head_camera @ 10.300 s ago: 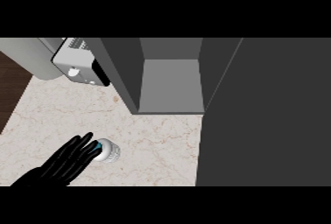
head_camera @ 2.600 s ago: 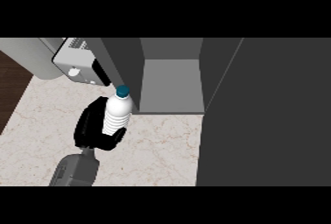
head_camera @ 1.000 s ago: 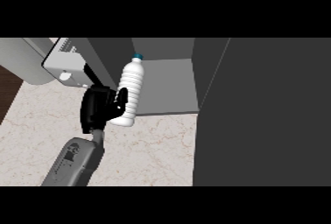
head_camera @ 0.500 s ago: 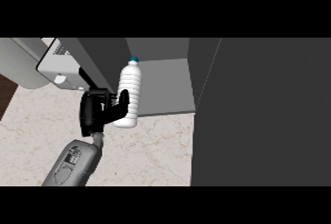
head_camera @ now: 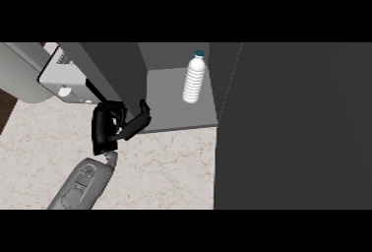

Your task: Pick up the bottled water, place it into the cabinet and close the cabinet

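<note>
Surface (head_camera: pixel 167 167): pale stone look, beige with fine brown veining, smooth, low sheen.
Cabinet (head_camera: pixel 181 115), at 12 o'clock: flat grey panels, matt, smooth; the door (head_camera: pixel 291 123) at 3 o'clock is a darker matt grey with no visible grain.
Bottle (head_camera: pixel 193 78), inside the cabinet: clear to whitish ribbed plastic, faintly glossy, with a teal plastic cap.
Left hand (head_camera: pixel 109 125), at 9 o'clock: black, matt finish with slight highlights on the fingers.
Forearm (head_camera: pixel 81 184), at 7 o'clock: grey moulded shell, smooth, satin.
Appliance (head_camera: pixel 62 81), at 10 o'clock: light grey casing, smooth, semi-gloss; material cannot be told.
Floor strip (head_camera: pixel 6 110), far left: dark brown, wood-like.
</note>
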Robot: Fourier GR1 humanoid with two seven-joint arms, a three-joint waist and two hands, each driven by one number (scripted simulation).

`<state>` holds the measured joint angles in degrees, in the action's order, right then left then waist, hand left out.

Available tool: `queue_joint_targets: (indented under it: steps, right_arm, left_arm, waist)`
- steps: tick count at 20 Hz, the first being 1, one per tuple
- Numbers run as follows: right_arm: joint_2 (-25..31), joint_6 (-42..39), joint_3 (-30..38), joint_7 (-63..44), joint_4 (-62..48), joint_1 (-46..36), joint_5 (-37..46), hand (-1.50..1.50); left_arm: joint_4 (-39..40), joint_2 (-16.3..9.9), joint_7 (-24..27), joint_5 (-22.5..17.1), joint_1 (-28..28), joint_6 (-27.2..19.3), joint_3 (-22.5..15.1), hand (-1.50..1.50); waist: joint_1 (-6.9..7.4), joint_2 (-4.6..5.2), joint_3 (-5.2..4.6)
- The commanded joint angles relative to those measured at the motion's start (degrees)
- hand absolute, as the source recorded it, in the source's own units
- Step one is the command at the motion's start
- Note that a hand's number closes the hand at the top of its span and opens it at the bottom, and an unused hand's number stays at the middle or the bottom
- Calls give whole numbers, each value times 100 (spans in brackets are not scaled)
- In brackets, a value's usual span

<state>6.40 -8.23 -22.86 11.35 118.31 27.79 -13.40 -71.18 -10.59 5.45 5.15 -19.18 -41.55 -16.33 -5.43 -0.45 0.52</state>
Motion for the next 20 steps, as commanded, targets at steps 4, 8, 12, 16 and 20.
queue_joint_targets:
  steps: [4, 8, 12, 16, 20]
  right_arm:
    - [-51, 31, 44, -41, -87, -153, -27, -150]
    - [-102, 47, -94, -3, -94, -180, 88, -150]
    - [-55, -11, -34, 55, -78, -105, 0, -150]
    - [8, -34, -68, 53, -22, -10, 29, -150]
    - [-107, -51, -74, 186, -262, -172, 23, -150]
  left_arm:
    - [1370, 121, -601, 319, -1682, -40, 179, -150]
    - [1275, -37, -570, 173, -1475, 31, 250, -150]
    - [1293, -50, -650, 200, -1386, 19, 161, -150]
    - [1180, -257, -777, 136, -1343, 68, 238, -150]
    - [945, -67, -518, -49, -1431, 141, 172, -150]
  waist:
    - [-187, 215, -49]
    - [-263, 247, -62]
    - [-283, 237, -58]
    - [-277, 223, -60]
    - [-239, 238, -67]
